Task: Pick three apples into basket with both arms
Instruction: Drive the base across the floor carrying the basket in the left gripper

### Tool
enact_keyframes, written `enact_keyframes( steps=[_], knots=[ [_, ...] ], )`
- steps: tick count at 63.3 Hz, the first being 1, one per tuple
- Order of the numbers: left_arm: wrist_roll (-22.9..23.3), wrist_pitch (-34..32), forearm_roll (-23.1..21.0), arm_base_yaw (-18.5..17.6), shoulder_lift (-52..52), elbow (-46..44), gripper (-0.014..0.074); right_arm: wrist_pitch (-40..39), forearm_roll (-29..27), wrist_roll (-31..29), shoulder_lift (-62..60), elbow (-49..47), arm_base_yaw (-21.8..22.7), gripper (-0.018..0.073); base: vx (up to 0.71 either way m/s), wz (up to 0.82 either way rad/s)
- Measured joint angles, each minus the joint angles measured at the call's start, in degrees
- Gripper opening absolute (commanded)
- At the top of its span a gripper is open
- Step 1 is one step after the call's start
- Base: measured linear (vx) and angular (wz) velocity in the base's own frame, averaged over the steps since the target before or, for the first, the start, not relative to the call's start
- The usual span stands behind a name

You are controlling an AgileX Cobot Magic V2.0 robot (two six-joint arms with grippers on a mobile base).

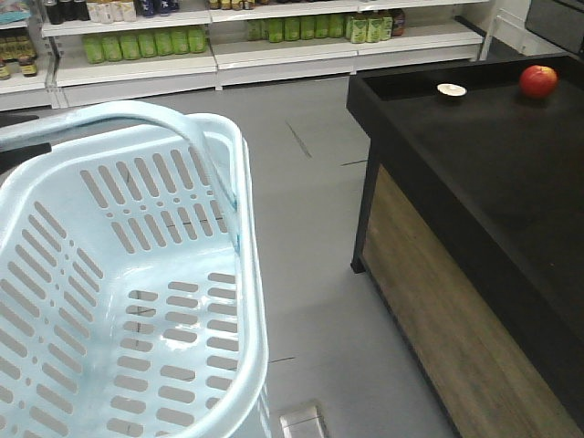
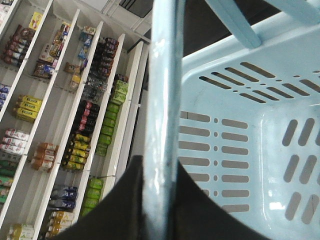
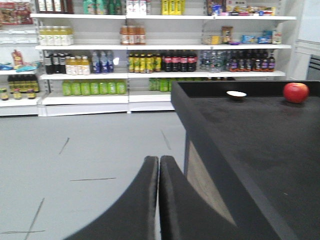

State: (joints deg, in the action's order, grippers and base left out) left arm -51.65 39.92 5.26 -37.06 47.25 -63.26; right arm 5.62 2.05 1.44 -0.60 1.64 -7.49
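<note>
One red apple (image 1: pixel 538 81) rests at the far right of the black counter (image 1: pixel 493 155); the right wrist view shows the same apple (image 3: pixel 296 92) far ahead. The pale blue basket (image 1: pixel 119 274) fills the lower left of the front view and holds nothing. My left gripper (image 2: pixel 163 167) is shut on the basket's handle, one black finger on each side. My right gripper (image 3: pixel 158 162) is shut with nothing in it, hanging over the grey floor left of the counter's corner. Only my left gripper's fingers show in the front view.
A small white dish (image 1: pixel 451 89) sits on the counter left of the apple. White shop shelves (image 1: pixel 228 46) full of bottles line the back wall. Grey floor (image 1: pixel 310 210) lies between basket and counter. The counter has a wood-panelled side (image 1: pixel 438 310).
</note>
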Motion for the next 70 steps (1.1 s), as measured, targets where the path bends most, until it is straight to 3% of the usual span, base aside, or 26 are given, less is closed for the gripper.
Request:
enact_keyframes(
  steps=[70],
  knots=[
    [0.00,0.00,0.06,0.00,0.00,0.00,-0.0008,0.00,0.00,0.00,0.00,0.00,0.00,-0.0009,0.08,0.26]
  ],
)
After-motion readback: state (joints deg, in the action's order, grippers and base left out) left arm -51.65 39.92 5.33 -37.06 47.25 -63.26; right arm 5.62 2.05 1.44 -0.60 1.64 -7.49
